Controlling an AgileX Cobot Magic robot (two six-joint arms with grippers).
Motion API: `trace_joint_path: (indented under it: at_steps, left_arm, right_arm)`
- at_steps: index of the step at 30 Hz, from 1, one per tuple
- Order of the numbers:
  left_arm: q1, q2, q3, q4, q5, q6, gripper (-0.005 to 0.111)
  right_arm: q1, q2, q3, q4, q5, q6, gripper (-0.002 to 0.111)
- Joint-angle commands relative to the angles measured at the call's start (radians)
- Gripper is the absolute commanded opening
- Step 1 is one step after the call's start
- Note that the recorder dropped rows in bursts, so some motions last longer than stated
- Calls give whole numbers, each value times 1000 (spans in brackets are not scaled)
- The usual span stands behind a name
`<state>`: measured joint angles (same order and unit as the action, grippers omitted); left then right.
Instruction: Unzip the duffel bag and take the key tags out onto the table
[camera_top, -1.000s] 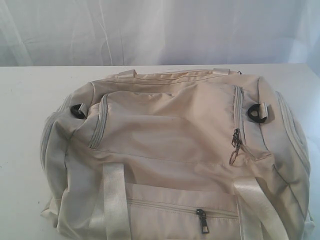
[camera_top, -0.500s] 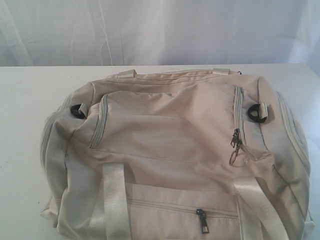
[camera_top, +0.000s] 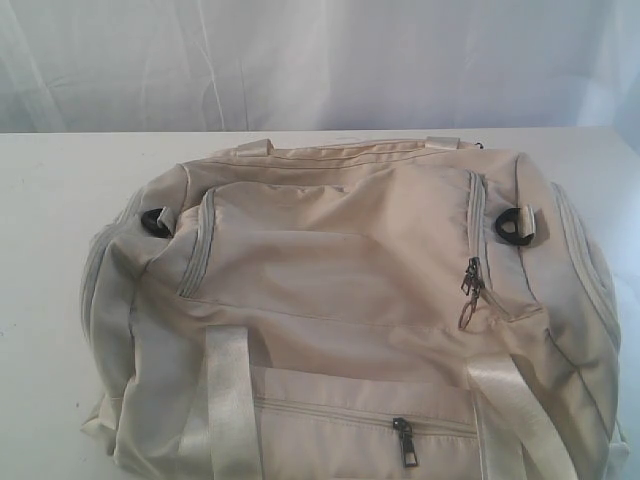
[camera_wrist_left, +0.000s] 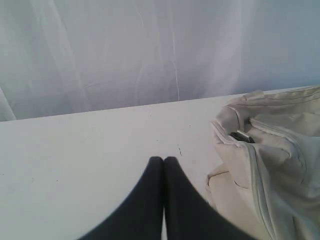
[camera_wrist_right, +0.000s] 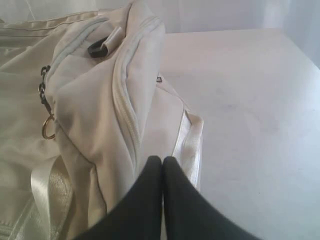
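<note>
Plain white table (camera_top: 50, 300) w/ zipped duffel bag (camera_top: 340, 280), pale curtain (camera_top: 300, 60) behind, L gripper (camera_wrist_left: 163, 160) & R gripper (camera_wrist_right: 162, 159) closed, empty.

We see bag (camera_top: 340, 300) filling most of near table (camera_top: 50, 220). Bare strips run along both sides and behind it, up to curtain (camera_top: 300, 60). Handles (camera_top: 232, 400) lie flat across front. Zipper pull (camera_top: 470, 285) on top panel is open to approach from above. Left gripper (camera_wrist_left: 163, 161), tips together, has bare table ahead, bag alongside. Right gripper (camera_wrist_right: 162, 160), tips together, sits close by bag end, contact unclear; bare table on its other side.
</note>
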<state>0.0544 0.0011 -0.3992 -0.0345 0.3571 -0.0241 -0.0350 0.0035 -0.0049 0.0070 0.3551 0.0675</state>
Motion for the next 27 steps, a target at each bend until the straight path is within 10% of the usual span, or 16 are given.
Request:
trace_joint_path:
  at_steps: [1,5,17,27]
  left_arm:
    - [-8,-1,-8,0,-93,2,0]
    - [-8,24,-30,-24,-168,-10,0]
    - [-278,620,-441,-296,628,437,0]
    - [-300,732,-460,-468,591,611,0]
  right_arm:
    - [4,-4,5,-1,-54,-3,0]
    - [4,-4,5,-1,-176,-3,0]
    - [4,-4,5,2,-769,319,0]
    - [4,54,-175,0,-178,448,0]
